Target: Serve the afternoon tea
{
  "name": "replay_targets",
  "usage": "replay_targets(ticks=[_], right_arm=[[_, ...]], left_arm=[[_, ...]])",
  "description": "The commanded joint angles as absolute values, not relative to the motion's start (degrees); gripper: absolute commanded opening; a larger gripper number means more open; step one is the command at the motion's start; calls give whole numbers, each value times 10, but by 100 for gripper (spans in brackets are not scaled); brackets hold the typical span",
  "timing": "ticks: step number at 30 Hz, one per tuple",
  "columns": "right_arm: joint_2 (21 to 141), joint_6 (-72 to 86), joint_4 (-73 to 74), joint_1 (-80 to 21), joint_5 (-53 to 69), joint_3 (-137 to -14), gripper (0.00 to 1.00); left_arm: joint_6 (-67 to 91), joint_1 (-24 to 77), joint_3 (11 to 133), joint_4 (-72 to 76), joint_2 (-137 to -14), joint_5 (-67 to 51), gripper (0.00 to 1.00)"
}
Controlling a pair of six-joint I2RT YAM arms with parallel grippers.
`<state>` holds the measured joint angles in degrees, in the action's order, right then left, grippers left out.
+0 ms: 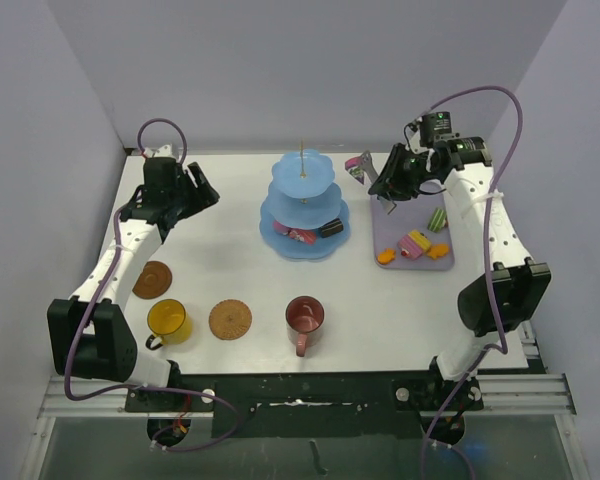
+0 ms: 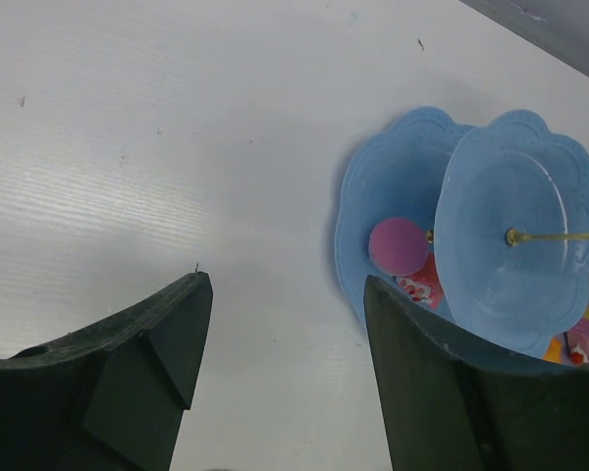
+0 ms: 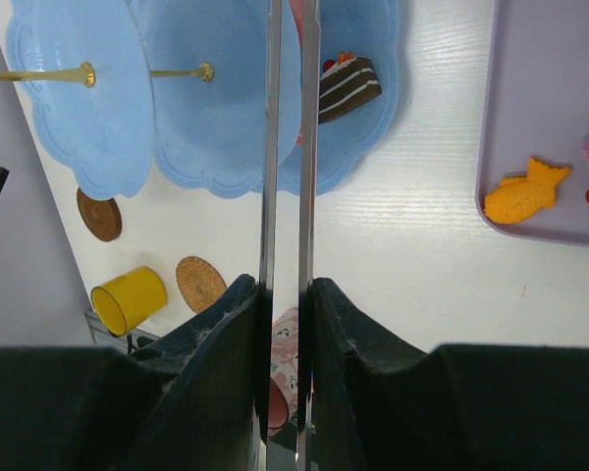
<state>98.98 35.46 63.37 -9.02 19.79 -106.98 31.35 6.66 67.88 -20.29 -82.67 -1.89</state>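
tongs (image 3: 287, 147), pinched between the closed jaws of the right gripper (image 3: 285, 294), should travel level and left from the lilac tray (image 1: 380, 235) to the blue stand (image 1: 303, 215) at centre far, releasing only above a bare tier, while the left gripper (image 2: 287, 285) hangs half open and empty, far left.

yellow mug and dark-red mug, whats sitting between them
A round brown coaster lies between the yellow mug and the dark-red mug, touching neither. The top view shows it.
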Motion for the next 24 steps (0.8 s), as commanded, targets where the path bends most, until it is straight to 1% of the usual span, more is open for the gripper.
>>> replay_targets(ticks=[1, 9, 17, 24], right_arm=[[975, 379, 596, -104, 225, -1095, 13], [974, 402, 605, -131, 225, -1101, 14], [979, 421, 580, -164, 238, -1085, 13], [980, 441, 545, -171, 252, -1061, 14]], left_arm=[[317, 68, 687, -169, -828, -26, 62], [317, 68, 691, -170, -828, -25, 62], [317, 68, 691, -170, -825, -25, 62], [317, 68, 692, -171, -823, -25, 62]])
